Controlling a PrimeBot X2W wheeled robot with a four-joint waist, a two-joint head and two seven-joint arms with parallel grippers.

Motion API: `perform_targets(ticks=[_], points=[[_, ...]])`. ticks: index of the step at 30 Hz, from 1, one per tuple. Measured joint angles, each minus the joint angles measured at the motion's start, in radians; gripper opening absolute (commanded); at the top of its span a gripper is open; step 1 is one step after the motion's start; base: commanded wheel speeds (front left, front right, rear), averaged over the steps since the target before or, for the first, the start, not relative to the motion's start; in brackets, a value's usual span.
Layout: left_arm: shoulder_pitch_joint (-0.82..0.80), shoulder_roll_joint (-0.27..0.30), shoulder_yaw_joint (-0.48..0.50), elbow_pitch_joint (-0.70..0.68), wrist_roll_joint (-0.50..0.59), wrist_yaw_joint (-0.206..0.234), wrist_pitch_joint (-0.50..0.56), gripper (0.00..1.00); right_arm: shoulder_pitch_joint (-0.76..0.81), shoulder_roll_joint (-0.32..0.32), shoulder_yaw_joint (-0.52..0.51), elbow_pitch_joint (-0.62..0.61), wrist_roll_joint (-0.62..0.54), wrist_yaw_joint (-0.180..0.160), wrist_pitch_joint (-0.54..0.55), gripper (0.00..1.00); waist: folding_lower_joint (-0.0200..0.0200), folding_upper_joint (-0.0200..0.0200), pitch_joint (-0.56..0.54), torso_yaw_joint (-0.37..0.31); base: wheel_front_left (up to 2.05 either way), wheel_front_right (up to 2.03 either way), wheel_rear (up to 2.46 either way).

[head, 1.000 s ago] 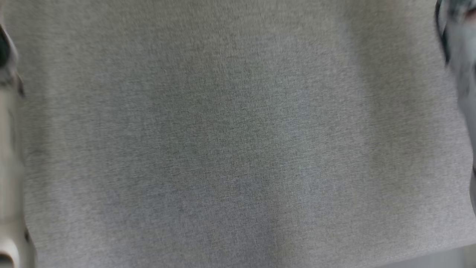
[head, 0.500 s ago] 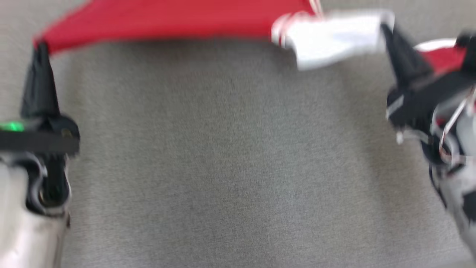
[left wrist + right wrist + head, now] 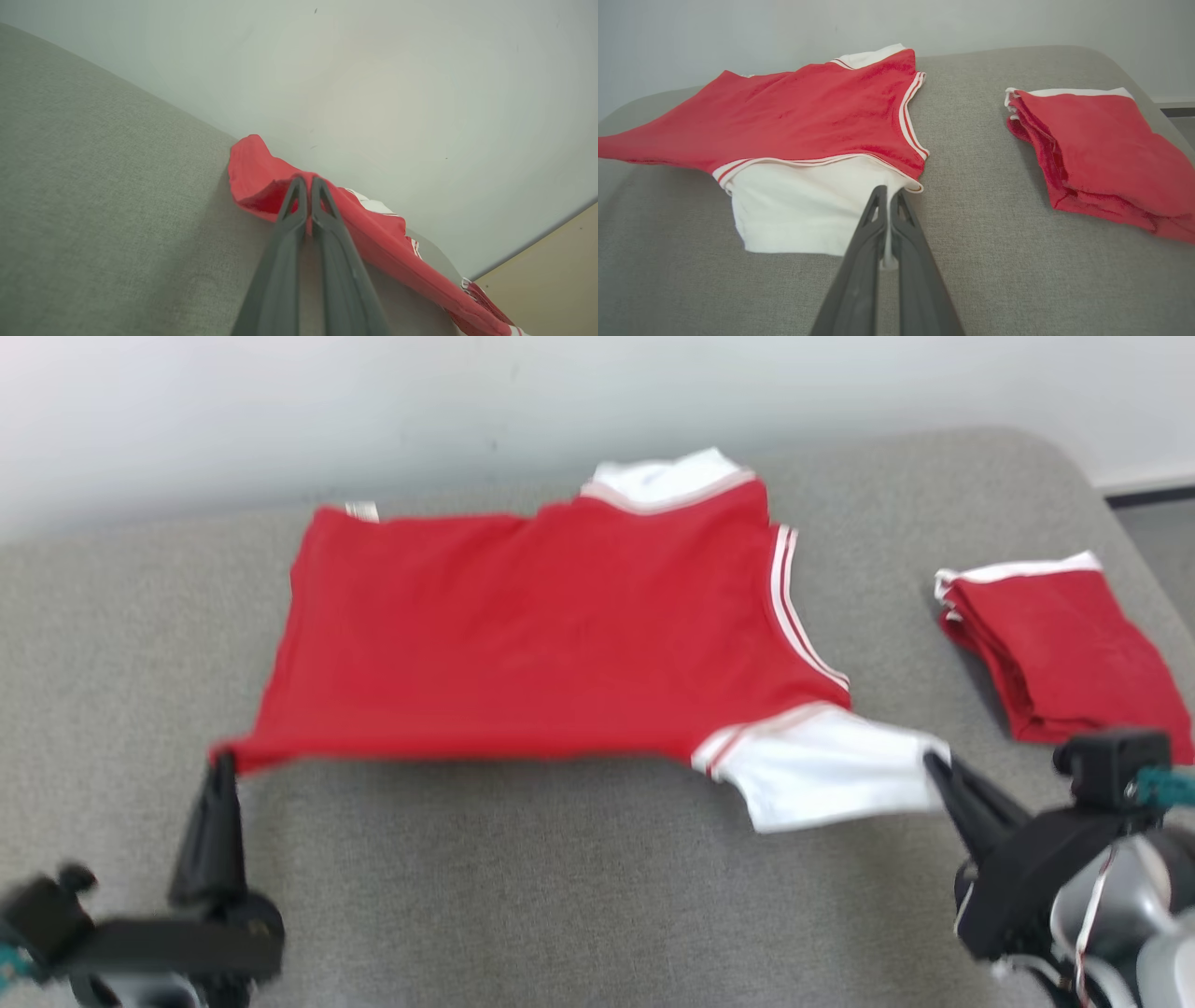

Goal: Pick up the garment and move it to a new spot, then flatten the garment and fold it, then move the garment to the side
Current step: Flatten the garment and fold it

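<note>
A red garment (image 3: 541,625) with white sleeves and white trim lies stretched across the grey cushion (image 3: 579,896), its near edge lifted. My left gripper (image 3: 222,767) is shut on the garment's near left red corner (image 3: 275,186). At the near right, my right gripper (image 3: 932,763) is shut on the edge of the white sleeve (image 3: 831,779). In the right wrist view the garment (image 3: 803,116) spreads away from my right gripper (image 3: 888,190), which pinches the white sleeve (image 3: 803,210). My left gripper (image 3: 306,179) shows its dark fingers pressed together on red cloth.
A second red garment (image 3: 1060,649), folded, lies at the cushion's right end, also seen as a folded pile (image 3: 1097,149). A pale wall (image 3: 467,401) runs behind the cushion. Bare grey cushion stretches in front of the spread garment.
The head camera has tilted up, from bare grey cushion to the whole garment and the wall. Both grippers stay shut on the garment's near edge.
</note>
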Motion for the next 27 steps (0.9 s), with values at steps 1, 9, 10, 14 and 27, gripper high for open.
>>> perform_targets(ticks=[1, 9, 10, 14, 27], points=[[0.024, -0.004, -0.003, -0.004, 0.004, 0.003, 0.0, 0.0, 0.022, 0.011, -0.006, -0.013, -0.021, 0.0, 0.018, 0.0, 0.0, 0.0, -0.012, -0.001, 0.0, 0.0, 0.0], [0.188, -0.015, -0.044, -0.013, 0.059, 0.054, 0.006, 0.0, 0.161, 0.074, -0.064, -0.051, -0.117, 0.0, 0.125, 0.0, 0.0002, 0.0002, -0.088, 0.0, 0.0, 0.0, 0.0], [0.203, -0.013, -0.049, -0.012, 0.067, 0.062, 0.011, 0.0, 0.174, 0.082, -0.067, -0.052, -0.118, 0.0, 0.138, 0.0, 0.0003, 0.0001, -0.095, 0.001, 0.0, 0.0, 0.0], [0.254, -0.006, -0.068, -0.013, 0.077, 0.091, 0.045, 0.0, 0.237, 0.092, -0.081, -0.063, -0.117, 0.0, 0.215, 0.0, 0.0003, 0.0002, -0.116, 0.011, 0.0, 0.0, 0.0], [0.344, 0.05, -0.122, -0.057, 0.127, 0.164, 0.173, 0.0, 0.317, 0.095, -0.117, -0.152, -0.098, 0.0, 0.355, 0.0, 0.0004, 0.0003, -0.128, 0.024, 0.0, 0.0, 0.0]])
